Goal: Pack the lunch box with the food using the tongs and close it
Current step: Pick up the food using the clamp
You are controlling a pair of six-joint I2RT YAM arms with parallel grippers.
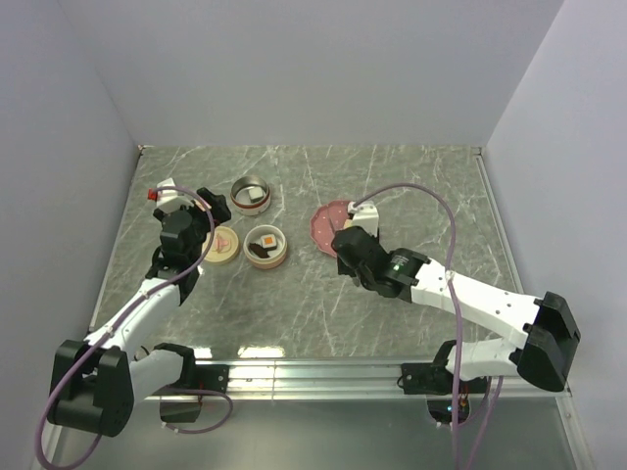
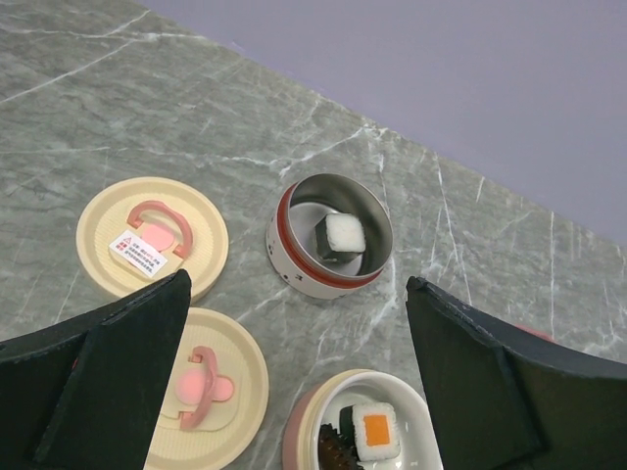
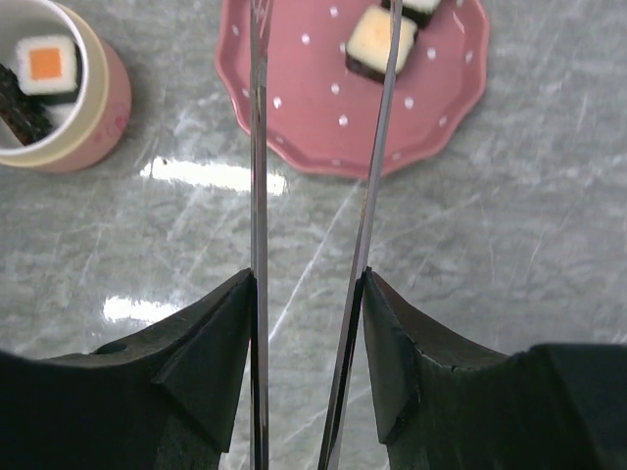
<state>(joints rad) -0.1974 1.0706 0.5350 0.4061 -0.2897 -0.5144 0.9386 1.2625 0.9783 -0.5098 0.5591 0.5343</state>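
Note:
The lunch box stands in separate tiers: a steel-lined tier (image 2: 294,259) holding one white-and-dark piece (image 2: 341,235), and a pink tier (image 3: 93,117) holding an orange-topped piece (image 3: 49,63) and a dark brown piece (image 3: 20,110). My right gripper (image 3: 306,284) is part open, holding the tongs (image 3: 258,186), whose two arms reach over the pink plate (image 3: 323,117); the right arm crosses a yellowish-topped piece (image 3: 372,49), and a second piece (image 3: 421,8) shows at the top edge. My left gripper (image 2: 299,382) hangs open above the tiers, holding nothing.
Two cream lids with pink handles lie left of the tiers, one labelled (image 2: 108,211), one nearer (image 2: 230,367). In the top view, the pink plate (image 1: 325,227) lies right of the pink tier (image 1: 266,257). Walls close off the table's back and sides.

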